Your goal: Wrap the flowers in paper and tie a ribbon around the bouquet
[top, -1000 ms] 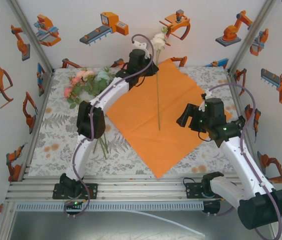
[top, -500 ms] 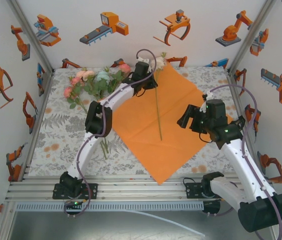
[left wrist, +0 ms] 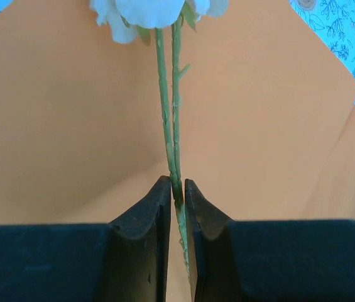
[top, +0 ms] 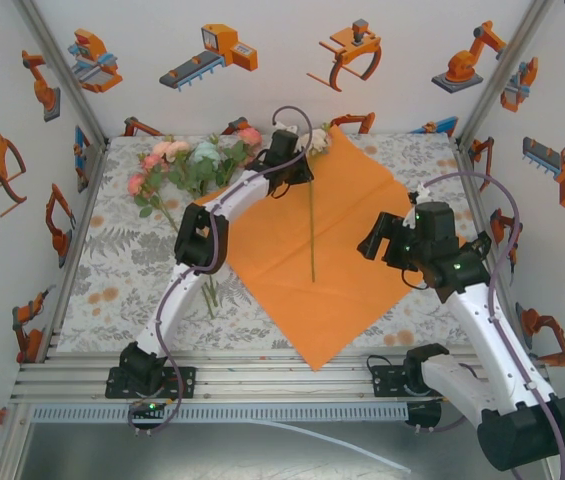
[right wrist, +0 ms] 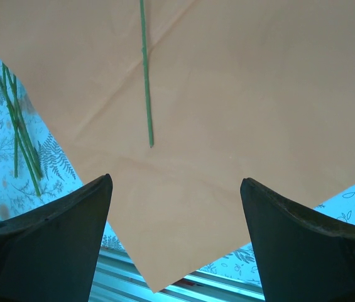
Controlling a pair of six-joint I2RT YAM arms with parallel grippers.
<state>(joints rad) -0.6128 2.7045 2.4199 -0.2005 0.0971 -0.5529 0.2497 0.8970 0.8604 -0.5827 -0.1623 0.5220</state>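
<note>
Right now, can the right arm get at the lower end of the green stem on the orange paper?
Probably yes: the right end effector is open near the stem, and only bare orange paper lies between them.

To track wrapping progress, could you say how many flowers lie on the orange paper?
1: a white long-stemmed artificial rose down the middle of the orange paper sheet, head at its far corner; others may be hidden.

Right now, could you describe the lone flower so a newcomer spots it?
Find the big orange paper mid-table. One long green stem lies straight along it, topped by a white rose at the far corner. The pink bunch lies off the paper, left.
</note>
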